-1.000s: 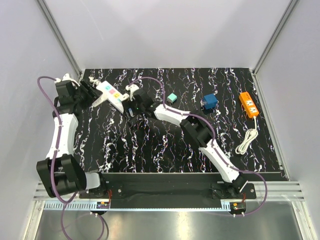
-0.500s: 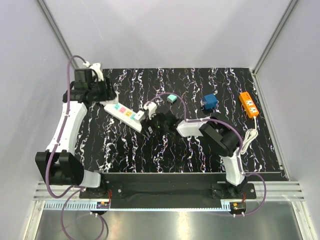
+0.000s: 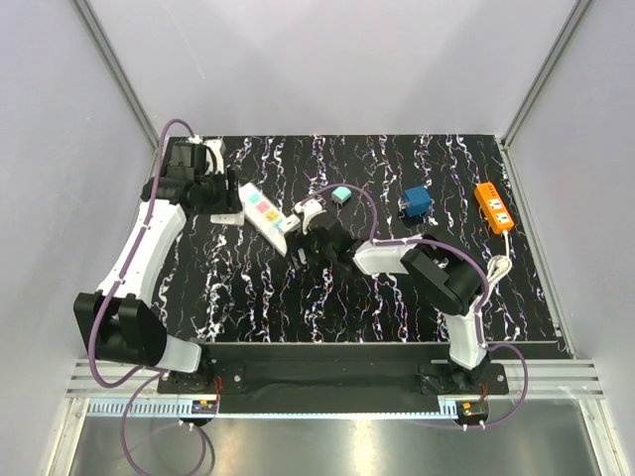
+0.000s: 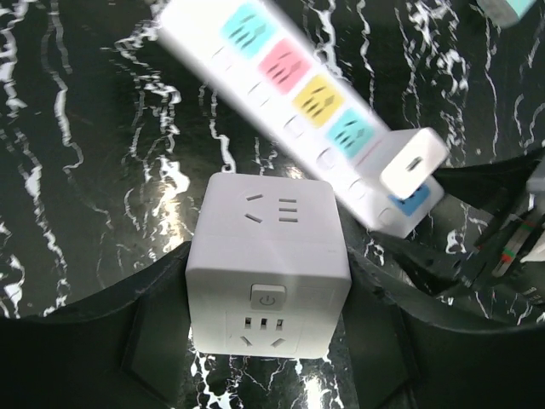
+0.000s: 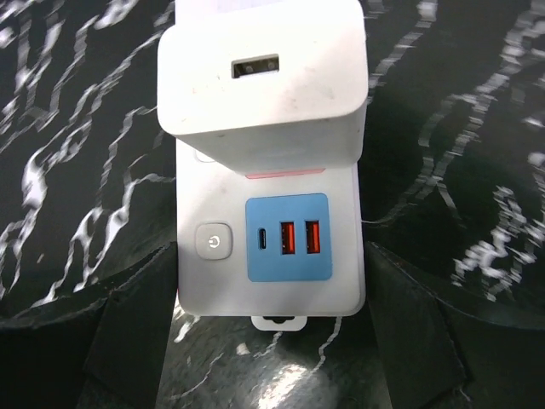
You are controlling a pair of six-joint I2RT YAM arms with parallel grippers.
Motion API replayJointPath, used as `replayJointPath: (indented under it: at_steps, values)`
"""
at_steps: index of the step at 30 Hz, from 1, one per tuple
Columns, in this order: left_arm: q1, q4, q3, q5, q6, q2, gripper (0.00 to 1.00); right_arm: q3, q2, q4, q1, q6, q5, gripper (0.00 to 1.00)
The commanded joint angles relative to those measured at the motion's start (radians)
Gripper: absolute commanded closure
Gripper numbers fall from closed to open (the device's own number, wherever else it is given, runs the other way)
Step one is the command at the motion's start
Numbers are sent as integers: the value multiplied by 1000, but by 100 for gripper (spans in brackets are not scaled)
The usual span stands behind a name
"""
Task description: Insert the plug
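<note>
White power strip [image 3: 264, 212] lay diagonally on black marbled table [image 3: 248, 297], left of centre. White USB charger [image 5: 264, 85] sat seated on strip, next to blue USB panel [image 5: 288, 237] at strip's near end. Right gripper [image 5: 268, 256] was closed on strip, fingers either side of that end, charger beyond fingertips. Left gripper [image 4: 268, 260] was clenched on white cube socket [image 4: 268, 221], just beside strip. Teal block [image 3: 341, 194], blue adapter [image 3: 416, 202], orange strip [image 3: 493, 206] lay well apart, to right.
</note>
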Motion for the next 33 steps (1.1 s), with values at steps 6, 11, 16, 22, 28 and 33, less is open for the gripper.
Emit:
replayJointPath:
  at_steps: [6, 11, 16, 22, 28, 33]
  values:
    - [78, 69, 12, -62, -154, -51, 100, 62, -31, -202, 25, 509, 400, 100]
    - [78, 81, 65, 10, -159, -39, 100, 193, 24, -297, 115, 631, 381, 73]
    - [75, 98, 59, 151, -135, -48, 100, 289, 39, -324, 158, 695, 320, 57]
    - [72, 103, -1, 108, -105, -82, 100, 290, 5, -336, 162, 660, 311, 71]
    - [72, 101, -22, 101, -75, -98, 100, 111, -56, -128, 162, 248, 213, 88]
    - [72, 101, -16, 41, -58, -114, 100, -67, -198, -59, 130, -239, -77, 87]
